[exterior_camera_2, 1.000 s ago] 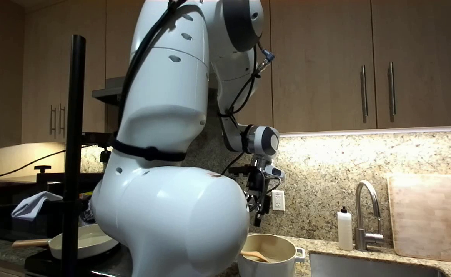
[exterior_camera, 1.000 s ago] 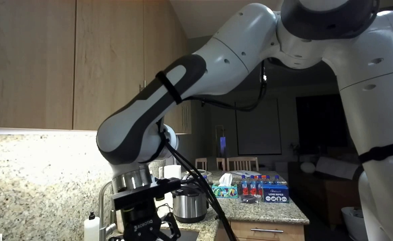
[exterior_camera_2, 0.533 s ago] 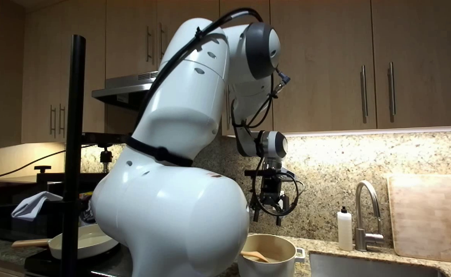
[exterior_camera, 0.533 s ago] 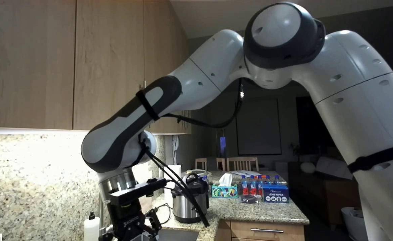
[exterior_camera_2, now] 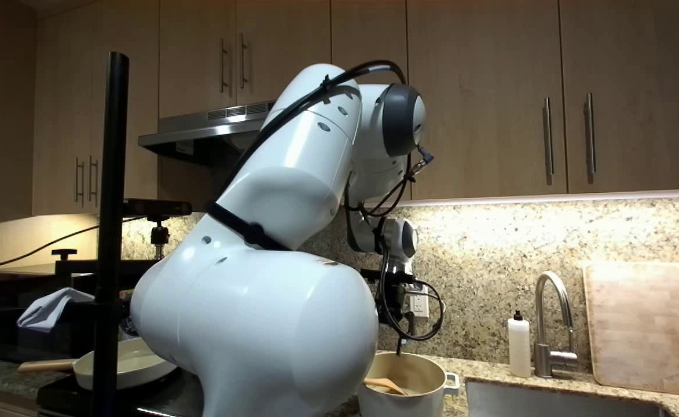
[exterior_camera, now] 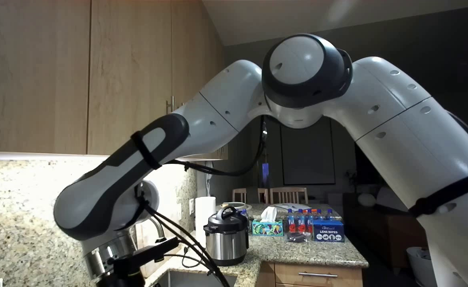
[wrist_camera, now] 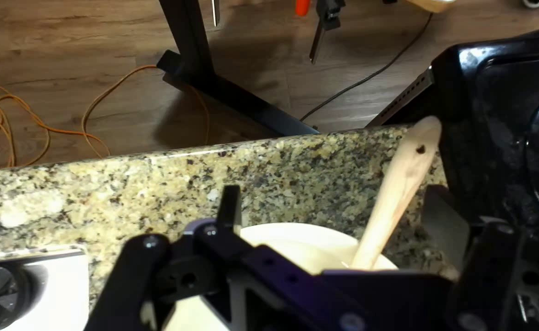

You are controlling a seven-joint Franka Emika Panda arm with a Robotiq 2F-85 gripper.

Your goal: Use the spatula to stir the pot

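Granite counter (wrist_camera: 113, 197) holds the cream pot (exterior_camera_2: 403, 404), wooden spatula (wrist_camera: 395, 193) leaning in it; above, the gripper (wrist_camera: 336, 214) has its 2 jaws spread wide, gripping nothing.

The arm (exterior_camera: 234, 99) is showing glossy white, rounded shells (exterior_camera_2: 293, 191) — dotted with recessed holes (exterior_camera: 374, 109) and trimmed in dark grey — while black straps (exterior_camera: 449, 195) are circling it left and right, black cables (exterior_camera_2: 284, 117) are running along it, and the blackish gripper (wrist_camera: 336, 204) is baring greyish screws (wrist_camera: 352, 321) and a purplish sheen.
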